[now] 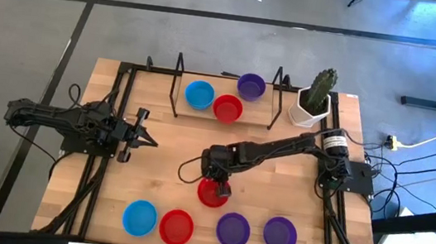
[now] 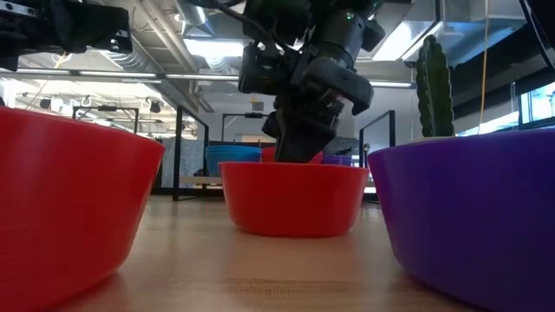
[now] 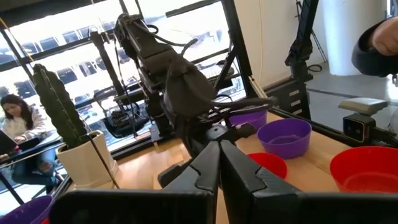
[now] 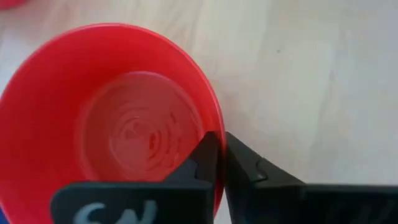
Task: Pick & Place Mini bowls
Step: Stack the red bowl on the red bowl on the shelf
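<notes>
A red mini bowl (image 1: 211, 193) stands on its base near the middle of the table, also seen in the low view (image 2: 292, 198). My right gripper (image 4: 222, 155) is shut on its rim, reaching in from the table's right. My left gripper (image 1: 149, 140) hangs shut over the table's left side, holding nothing, its fingers together (image 3: 219, 149). Blue (image 1: 200, 95), red (image 1: 227, 107) and purple (image 1: 251, 85) mini bowls sit at the far edge. Blue (image 1: 140, 217), red (image 1: 177, 226) and two purple (image 1: 232, 230) mini bowls line the near edge. My right gripper pinches the red bowl's rim (image 4: 214, 124) on its far-right side, one finger inside the bowl and one outside. The fingers slant down from above and from the table's right. The bowl sits upright with its base on the table (image 2: 290, 232).
A white pot with a cactus (image 1: 313, 109) stands at the far right corner. A black metal rack (image 1: 177, 84) frames the far bowls. Bare wood lies between the two rows of bowls, to the left and right of the held bowl.
</notes>
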Action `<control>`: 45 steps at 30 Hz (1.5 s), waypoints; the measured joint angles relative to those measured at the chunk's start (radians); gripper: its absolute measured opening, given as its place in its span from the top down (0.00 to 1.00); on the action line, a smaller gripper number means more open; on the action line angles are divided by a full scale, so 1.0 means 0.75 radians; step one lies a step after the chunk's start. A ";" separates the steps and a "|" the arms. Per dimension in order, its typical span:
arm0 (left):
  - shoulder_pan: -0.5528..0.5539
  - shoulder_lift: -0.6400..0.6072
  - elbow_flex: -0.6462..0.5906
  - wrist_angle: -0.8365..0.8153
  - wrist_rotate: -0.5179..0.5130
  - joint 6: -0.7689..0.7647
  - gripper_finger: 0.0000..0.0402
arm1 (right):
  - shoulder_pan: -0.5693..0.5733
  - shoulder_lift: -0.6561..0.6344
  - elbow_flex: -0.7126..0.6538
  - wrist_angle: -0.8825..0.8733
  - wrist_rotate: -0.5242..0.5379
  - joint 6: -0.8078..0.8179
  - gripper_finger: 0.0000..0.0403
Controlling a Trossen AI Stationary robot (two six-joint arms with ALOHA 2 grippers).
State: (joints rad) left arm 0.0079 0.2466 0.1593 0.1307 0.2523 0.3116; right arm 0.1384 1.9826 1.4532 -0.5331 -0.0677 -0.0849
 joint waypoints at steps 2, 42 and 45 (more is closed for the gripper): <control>0.000 0.000 0.000 0.000 0.000 -0.001 0.98 | -0.015 -0.020 -0.001 -0.002 0.002 -0.013 0.97; 0.000 0.001 0.000 -0.031 0.006 0.007 0.98 | -0.004 -2.021 -1.640 1.312 0.040 -0.076 0.99; 0.000 0.001 0.000 -0.031 0.006 0.008 0.99 | -0.006 -2.044 -1.760 1.503 0.050 -0.070 0.99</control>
State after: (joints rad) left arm 0.0079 0.2470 0.1593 0.1078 0.2565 0.3178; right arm 0.1341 0.4500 0.1334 0.5944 -0.0305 -0.1370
